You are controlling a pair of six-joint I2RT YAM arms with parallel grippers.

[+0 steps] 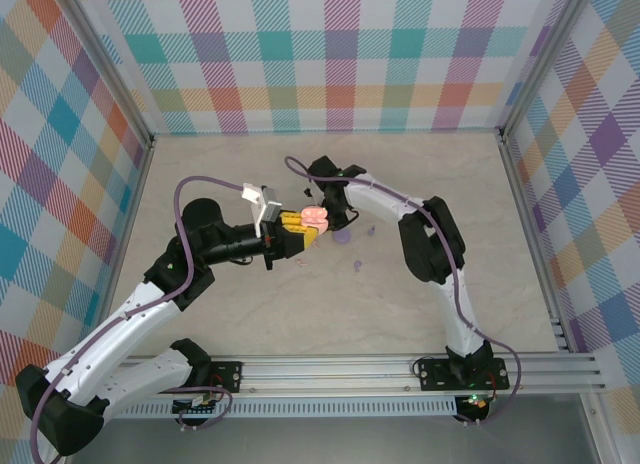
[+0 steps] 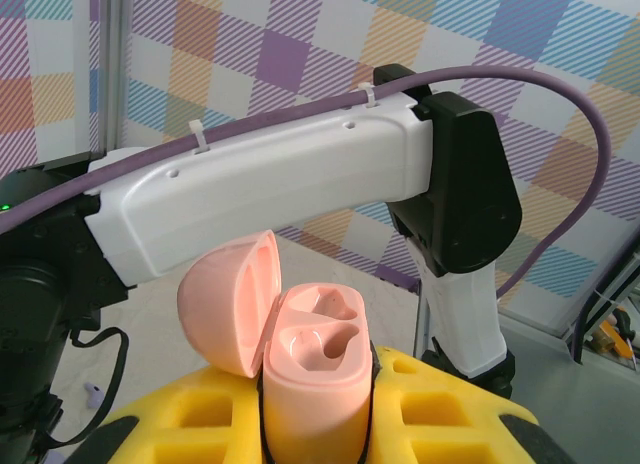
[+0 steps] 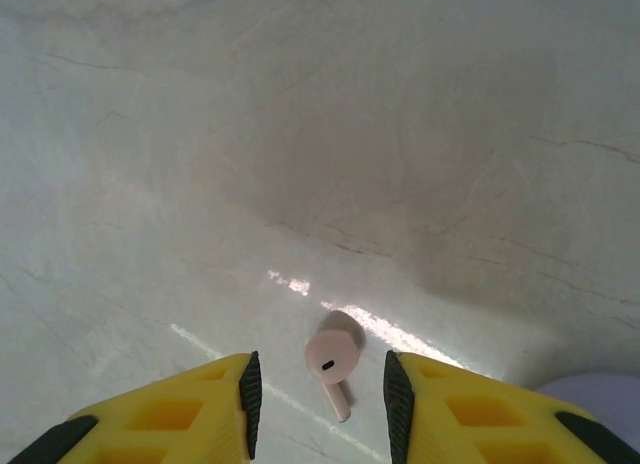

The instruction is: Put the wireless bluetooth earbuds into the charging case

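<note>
Nearest the arm bases, a purple earbud [image 1: 357,266] lies loose on the table [image 1: 250,314]. A second purple earbud [image 1: 370,229] and a round purple case [image 1: 342,239] sit just beyond it. From above they are too small for you to tell which way they face.

Next out, your left tool [image 2: 318,414] is pressed together on the lower body of the pink charging case [image 2: 315,334]. It holds the case upright and clear of the table, with the lid swung open to one side. Both wells face up and both are empty. That pose looks chosen to give the other arm an open, steady target.

Farther out, just past the case, your right tool [image 3: 322,389] points down at the table with its fingers spread. A pink earbud [image 3: 332,356] lies on the table between the pads, touching neither as far as you can see, its stem toward the wrist. The straddle looks like the set-up for a pinch across the bud's head.

Several things stay out of reach for you:
- From above, the pink earbud between the right pads is out of sight, so only the wrist view places it.
- The yellow fingers hide the bottom of the pink charging case, so how deep the grip sits is unclear.
- A lavender edge is cut off at the corner of the right wrist view. It may be the purple case, but you cannot confirm that.
- You can pick out a second pink bud only from above.
</note>
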